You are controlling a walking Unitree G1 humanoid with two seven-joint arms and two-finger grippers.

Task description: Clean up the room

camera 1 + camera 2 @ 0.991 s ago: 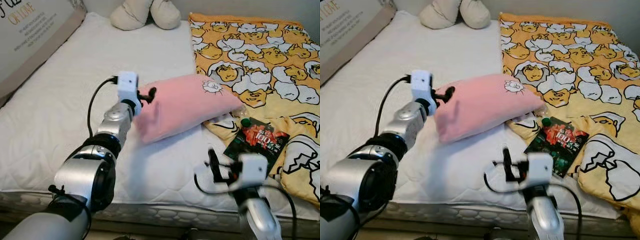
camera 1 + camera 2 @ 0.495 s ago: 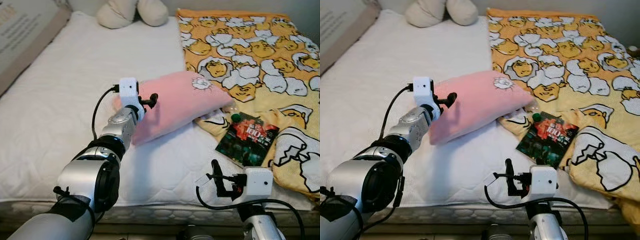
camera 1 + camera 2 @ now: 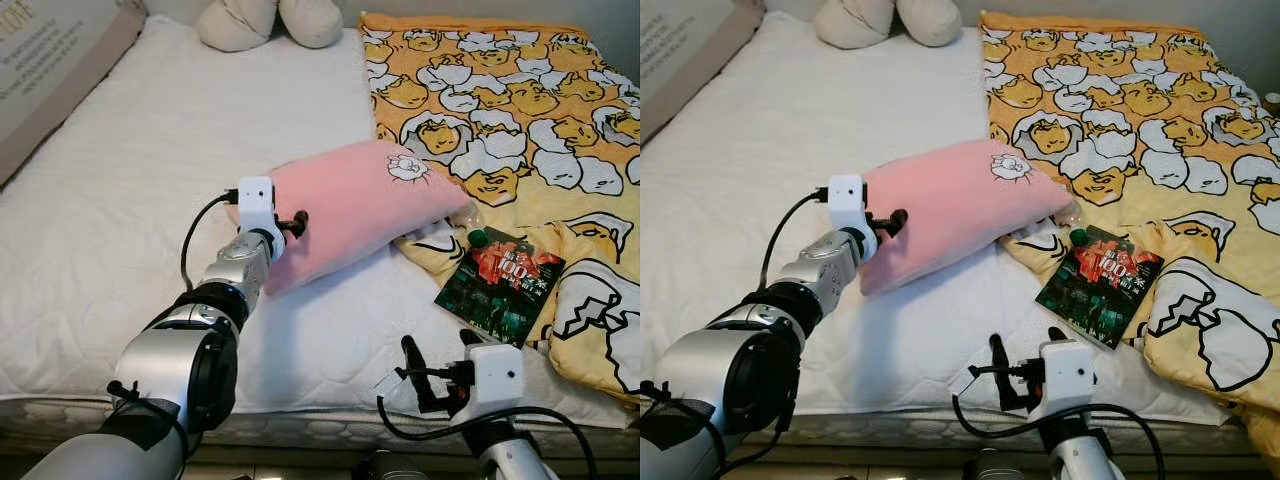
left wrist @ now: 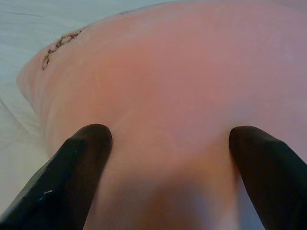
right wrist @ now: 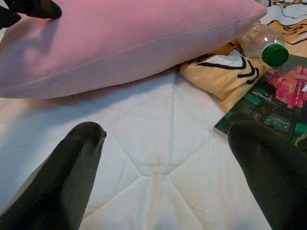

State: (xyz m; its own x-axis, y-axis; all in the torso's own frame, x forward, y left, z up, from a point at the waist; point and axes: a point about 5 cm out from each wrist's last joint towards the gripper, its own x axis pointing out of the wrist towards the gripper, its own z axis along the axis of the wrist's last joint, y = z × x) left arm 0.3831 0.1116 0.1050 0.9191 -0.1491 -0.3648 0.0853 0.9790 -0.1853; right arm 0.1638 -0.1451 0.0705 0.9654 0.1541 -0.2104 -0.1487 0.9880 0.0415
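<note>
Reaching out over the white quilted mattress (image 3: 130,190), the left gripper (image 3: 293,224) presses its two black fingers against the near end of the pink pillow (image 3: 365,205), and the left wrist view shows those fingers (image 4: 76,163) spread wide with the pillow's soft pink fabric bulging between them, so the jaws stand apart around the pillow's end rather than pinched together. The pillow lies slantwise in the middle of the bed, a small cartoon patch on its upper side, its far end resting on the edge of the yellow blanket (image 3: 500,90) printed with egg characters that covers the right half of the bed. Just beside that far end a clear plastic bottle with a green cap (image 5: 266,45) lies on its side, touching a dark glossy booklet with red lettering (image 3: 500,285) that rests partly on the blanket. The right gripper (image 3: 415,372) hangs low near the front edge of the mattress, its fingers (image 5: 81,153) parted with nothing between them, pointing toward the pillow. A cream stuffed toy (image 3: 270,22) sits at the head of the bed, and a large padded cushion (image 3: 45,70) leans along the left side.
</note>
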